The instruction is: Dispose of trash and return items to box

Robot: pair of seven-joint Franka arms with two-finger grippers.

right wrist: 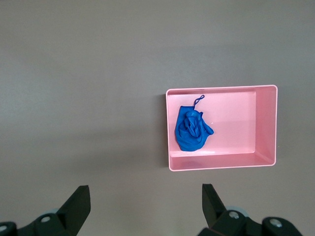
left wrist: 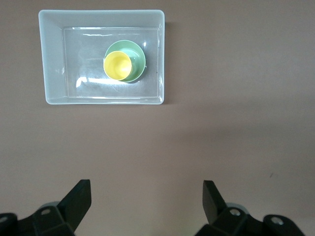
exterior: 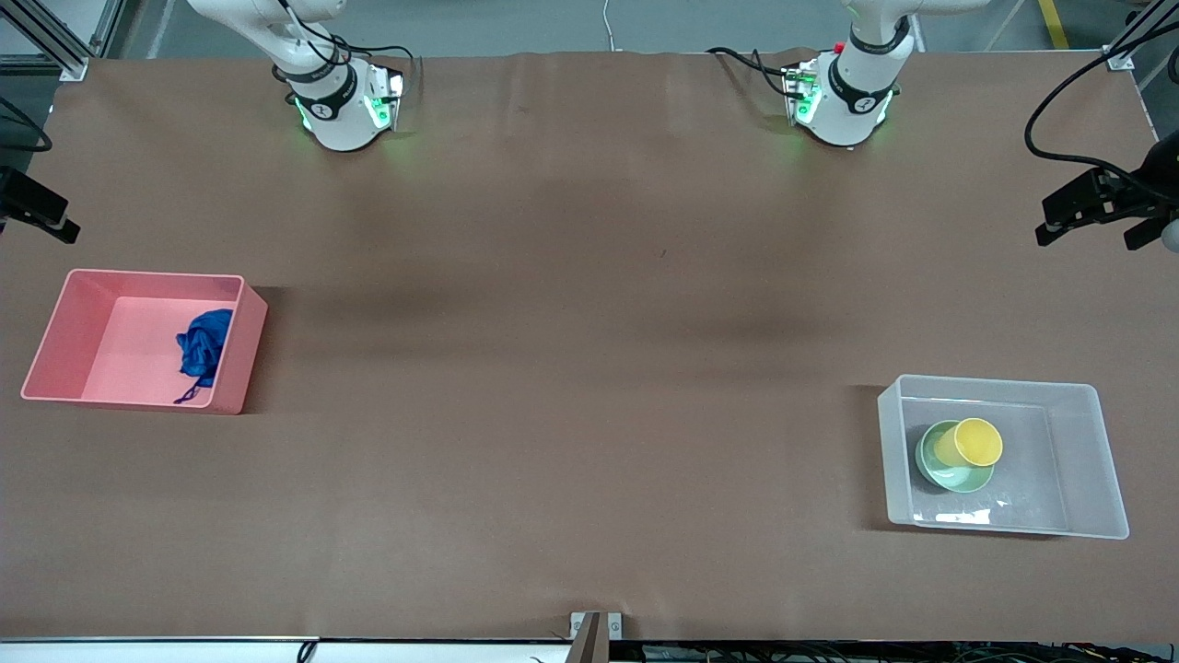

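Lower right of the front frame, the clear box (exterior: 1096, 460) holds the mint bowl (exterior: 949, 474) with the yellow cup (exterior: 976, 442) leaning in it; at mid left the blue trash (exterior: 204, 345) lies in the pink bin (exterior: 55, 341), string trailing toward the camera. Both my arms wait high with their grippers at the side edges of the frame. My left gripper (left wrist: 146, 196) hangs over bare table, fingers spread, nothing between them; my right gripper (right wrist: 145, 199) likewise, spread and empty. Each bin sits well apart from the fingers on its own arm's end. Task looks done; no grasp seems needed.
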